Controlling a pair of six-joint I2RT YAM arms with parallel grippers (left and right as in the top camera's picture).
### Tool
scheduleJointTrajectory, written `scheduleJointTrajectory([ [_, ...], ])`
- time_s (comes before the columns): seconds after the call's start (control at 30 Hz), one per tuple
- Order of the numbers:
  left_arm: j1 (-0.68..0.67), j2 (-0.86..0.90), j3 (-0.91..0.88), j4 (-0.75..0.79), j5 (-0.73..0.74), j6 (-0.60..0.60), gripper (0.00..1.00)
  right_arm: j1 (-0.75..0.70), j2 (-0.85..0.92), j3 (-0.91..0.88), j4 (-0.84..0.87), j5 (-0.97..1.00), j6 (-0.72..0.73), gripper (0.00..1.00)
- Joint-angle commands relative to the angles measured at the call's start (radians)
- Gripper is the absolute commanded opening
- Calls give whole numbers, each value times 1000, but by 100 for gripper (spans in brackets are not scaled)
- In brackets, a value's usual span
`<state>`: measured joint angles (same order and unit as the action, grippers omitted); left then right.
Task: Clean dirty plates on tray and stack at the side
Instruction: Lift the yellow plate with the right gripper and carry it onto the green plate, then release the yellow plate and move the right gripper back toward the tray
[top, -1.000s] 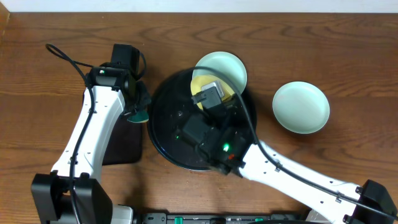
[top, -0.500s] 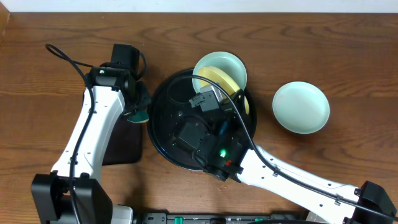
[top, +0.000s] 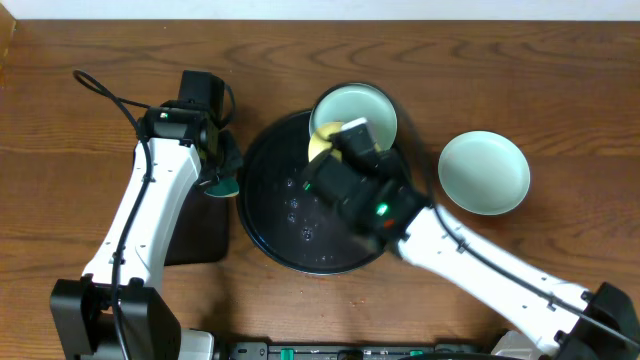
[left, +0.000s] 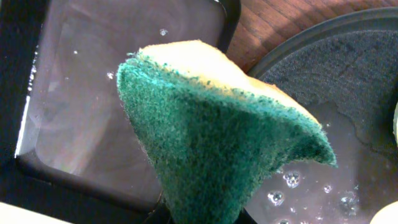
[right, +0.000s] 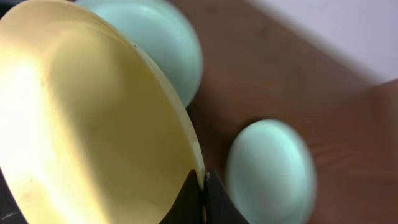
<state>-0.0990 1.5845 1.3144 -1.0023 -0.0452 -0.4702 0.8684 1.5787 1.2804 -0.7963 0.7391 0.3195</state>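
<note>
- Since the earlier frame, right gripper (right: 202, 194) has swung to the upper right of the tray (top: 270, 215), fingers pinched on the yellow plate (right: 93, 124) rim.
- I see one mint plate (top: 362, 104) just beside it at the tray's upper-right rim.
- Second mint plate (top: 484, 172) lies on the table (top: 560, 80), right of centre.
- Left gripper (top: 221, 173) is unmoved and clamps the sponge (left: 217, 143) left of the tray.

The table (top: 520, 60) is dark brown wood, its grain running left to right. Near the middle sits the round black tray (top: 270, 215), glossy and dotted with water drops. Just to its left lies a smaller rectangular black tray (top: 200, 240), partly hidden. One mint plate (top: 484, 172) rests on bare wood to the right, apart from the round tray. A second mint plate (top: 370, 105) overlaps that tray's far rim — how much of it rests on wood is unclear. A black cable (top: 100, 88) trails over the wood at the left.
</note>
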Motion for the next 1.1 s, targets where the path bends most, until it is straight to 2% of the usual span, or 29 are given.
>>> scheduleJointTrajectory([
  [0.0,5,6,16,-3,-20,10,7,-137,-31,15,7,-411,27,1],
  [0.13,5,6,16,-3,-20,10,7,-310,-44,15,11,-659,27,1],
  [0.33,4,6,16,-3,-19,10,7,-578,-56,15,-25,-839,27,1],
  [0.57,4,6,16,-3,-19,10,8,-867,-55,14,-121,-808,23,1],
  [0.73,4,6,16,-4,-19,10,7,-1017,-52,-11,-156,-761,10,1],
  [0.87,4,6,16,-4,-19,10,7,-1083,-39,-63,-146,-743,4,1],
  [1.07,4,6,16,-4,-19,10,7,-1094,10,-121,-85,-727,1,1],
])
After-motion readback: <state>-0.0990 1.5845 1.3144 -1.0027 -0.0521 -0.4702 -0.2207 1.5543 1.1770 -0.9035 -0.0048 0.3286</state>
